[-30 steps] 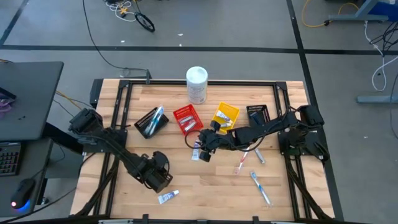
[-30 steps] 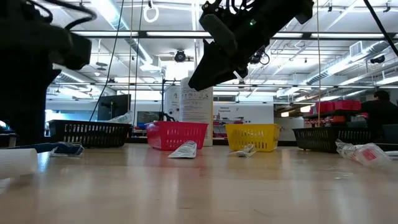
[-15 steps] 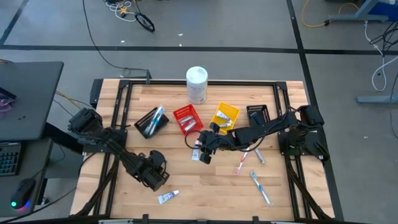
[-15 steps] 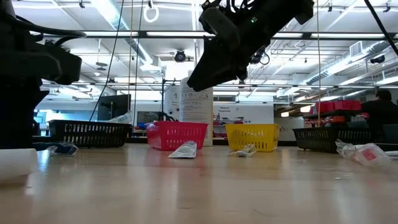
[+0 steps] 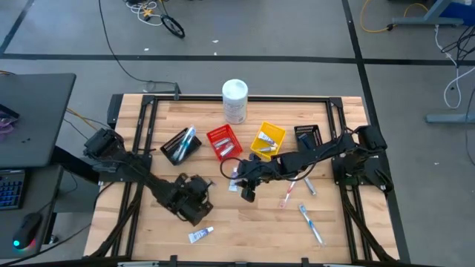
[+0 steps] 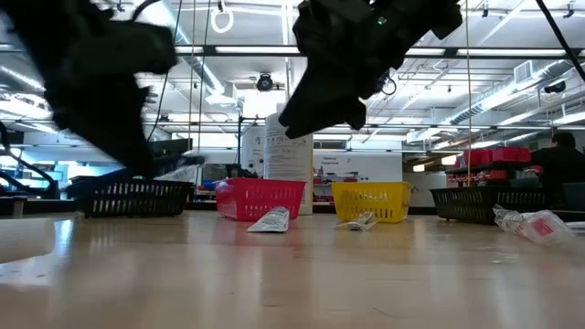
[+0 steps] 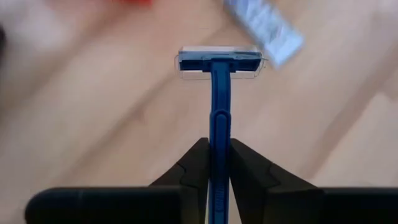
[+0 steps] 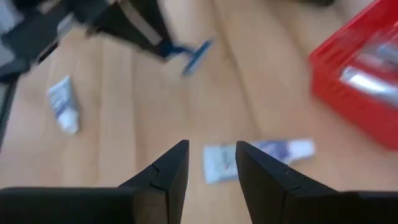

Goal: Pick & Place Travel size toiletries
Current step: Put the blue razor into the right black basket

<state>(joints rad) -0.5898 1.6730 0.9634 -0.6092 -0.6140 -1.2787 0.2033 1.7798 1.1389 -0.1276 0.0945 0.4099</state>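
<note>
The blue razor point(image 7: 217, 93) is pinched by the left gripper point(image 7: 214, 165), pointing straight ahead, while the right gripper point(image 8: 208, 165) hangs open.

Left hand point(image 7: 219, 171) clamped, right hand point(image 8: 211, 163) spread

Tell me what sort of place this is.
Probably a robotics lab or workshop: a wooden table on a concrete floor with loose cables, strip-lit open ceiling, and shelving behind small sorting bins.
</note>
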